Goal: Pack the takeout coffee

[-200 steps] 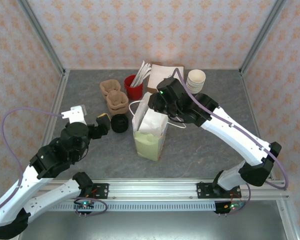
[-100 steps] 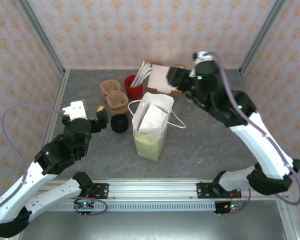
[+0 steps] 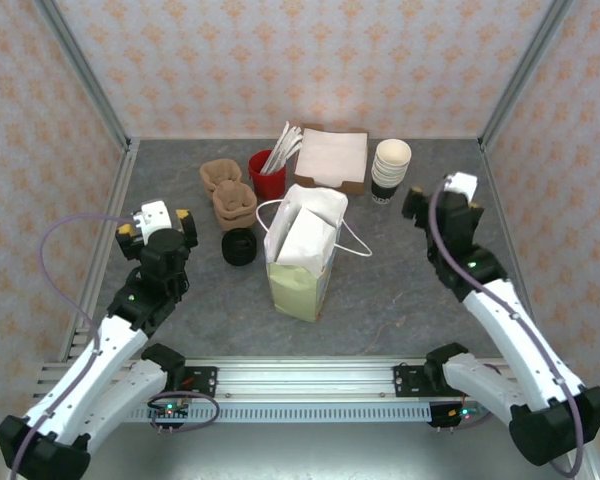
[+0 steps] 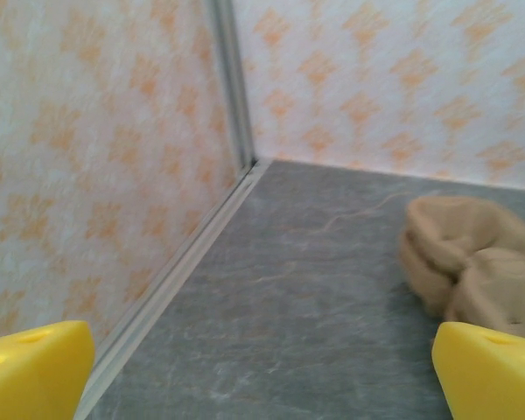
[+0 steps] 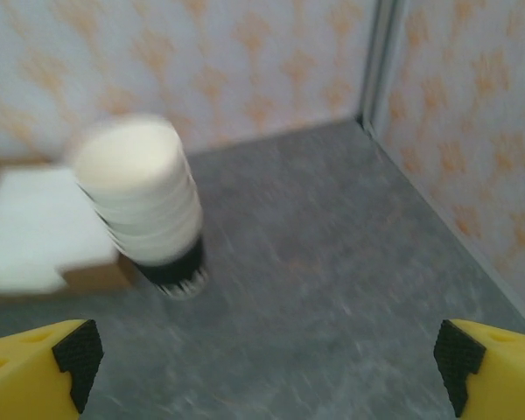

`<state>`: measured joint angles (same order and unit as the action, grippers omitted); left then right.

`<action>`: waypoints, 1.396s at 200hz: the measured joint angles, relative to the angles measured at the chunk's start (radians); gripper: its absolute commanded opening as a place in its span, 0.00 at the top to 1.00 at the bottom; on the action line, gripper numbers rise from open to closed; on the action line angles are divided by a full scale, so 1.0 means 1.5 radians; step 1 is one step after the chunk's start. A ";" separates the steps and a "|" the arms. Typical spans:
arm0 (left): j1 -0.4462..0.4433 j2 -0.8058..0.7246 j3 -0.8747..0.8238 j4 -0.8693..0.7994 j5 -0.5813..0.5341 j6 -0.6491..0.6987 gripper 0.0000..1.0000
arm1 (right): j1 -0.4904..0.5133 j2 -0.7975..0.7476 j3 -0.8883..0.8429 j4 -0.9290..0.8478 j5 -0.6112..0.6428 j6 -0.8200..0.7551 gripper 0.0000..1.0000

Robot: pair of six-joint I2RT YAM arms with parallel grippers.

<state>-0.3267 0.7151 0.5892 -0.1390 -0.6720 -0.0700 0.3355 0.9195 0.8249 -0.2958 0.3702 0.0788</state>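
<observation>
The left tool (image 3: 155,221) and the right tool (image 3: 440,200) each hold their fingers spread wide with nothing between them, above the table (image 3: 400,290). The paper bag (image 3: 302,255) stands upright between them, to the right of the left tool and to the left of the right one. The coffee cups stand in a stack behind that bag, to its right. Such a cup is probably light, thin-walled and easily dented. The best hold is likely around its sides, just under the top, kept upright.
</observation>
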 measured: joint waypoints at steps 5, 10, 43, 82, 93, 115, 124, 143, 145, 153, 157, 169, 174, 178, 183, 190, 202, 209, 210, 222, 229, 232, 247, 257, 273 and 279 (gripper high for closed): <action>0.019 0.003 -0.026 0.022 0.009 0.001 0.00 | -0.003 0.003 -0.035 0.024 0.003 -0.006 0.01; 0.035 0.006 -0.048 0.041 0.016 0.003 0.00 | -0.007 0.007 -0.069 0.049 0.006 -0.012 0.01; 0.122 0.056 -0.173 0.157 0.080 0.000 0.00 | -0.076 0.067 -0.226 0.223 0.010 -0.037 0.01; 0.162 0.203 -0.194 0.298 0.137 -0.005 0.00 | -0.123 0.202 -0.300 0.456 -0.003 -0.070 0.01; 0.163 0.251 -0.194 0.337 0.152 -0.004 0.00 | -0.129 0.251 -0.300 0.513 -0.010 -0.075 0.01; 0.163 0.325 -0.193 0.409 0.187 0.013 0.00 | -0.138 0.327 -0.296 0.597 -0.032 -0.084 0.01; 0.164 0.345 -0.190 0.432 0.202 0.018 0.00 | -0.139 0.349 -0.293 0.621 -0.039 -0.087 0.00; 0.167 0.376 -0.172 0.457 0.238 0.031 0.00 | -0.143 0.369 -0.291 0.650 -0.064 -0.091 0.01; 0.167 0.378 -0.171 0.460 0.241 0.031 0.00 | -0.144 0.369 -0.291 0.654 -0.067 -0.091 0.01; 0.167 0.385 -0.168 0.476 0.255 0.031 0.00 | -0.149 0.372 -0.296 0.684 -0.079 -0.095 0.01; 0.167 0.388 -0.168 0.491 0.262 0.031 0.00 | -0.151 0.375 -0.300 0.705 -0.084 -0.096 0.01; 0.167 0.411 -0.171 0.542 0.282 0.032 0.00 | -0.154 0.391 -0.309 0.749 -0.100 -0.101 0.01; 0.167 0.427 -0.172 0.566 0.290 0.034 0.00 | -0.155 0.394 -0.310 0.750 -0.108 -0.101 0.01; 0.167 0.443 -0.172 0.586 0.296 0.035 0.00 | -0.156 0.395 -0.310 0.746 -0.113 -0.103 0.01; 0.167 0.466 -0.171 0.607 0.308 0.040 0.00 | -0.157 0.397 -0.310 0.747 -0.118 -0.104 0.01; 0.167 0.492 -0.166 0.611 0.322 0.045 0.00 | -0.157 0.399 -0.309 0.750 -0.125 -0.105 0.01; 0.168 0.520 -0.153 0.595 0.341 0.048 0.00 | -0.161 0.399 -0.307 0.747 -0.135 -0.105 0.01; 0.170 0.528 -0.145 0.591 0.346 0.047 0.00 | -0.164 0.399 -0.304 0.746 -0.140 -0.106 0.01; 0.171 0.528 -0.144 0.591 0.347 0.047 0.00 | -0.164 0.399 -0.304 0.746 -0.141 -0.105 0.01; 0.176 0.528 -0.135 0.590 0.349 0.047 0.00 | -0.168 0.399 -0.301 0.746 -0.145 -0.105 0.01; 0.176 0.527 -0.131 0.591 0.349 0.047 0.00 | -0.169 0.399 -0.300 0.746 -0.147 -0.105 0.01; 0.178 0.527 -0.130 0.593 0.350 0.047 0.00 | -0.169 0.399 -0.299 0.746 -0.148 -0.105 0.01; 0.179 0.527 -0.127 0.594 0.351 0.047 0.00 | -0.169 0.399 -0.299 0.746 -0.151 -0.105 0.01; 0.179 0.527 -0.127 0.594 0.351 0.047 0.00 | -0.169 0.399 -0.299 0.746 -0.155 -0.105 0.01; 0.179 0.527 -0.127 0.594 0.351 0.047 0.00 | -0.169 0.399 -0.298 0.746 -0.156 -0.105 0.01; 0.179 0.527 -0.127 0.594 0.352 0.047 0.00 | -0.169 0.399 -0.298 0.746 -0.157 -0.105 0.01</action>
<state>-0.0578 1.5059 0.3985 0.7513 -0.1444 0.0010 0.0814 1.5177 0.3779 0.8227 0.1341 -0.0792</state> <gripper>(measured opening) 0.999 0.994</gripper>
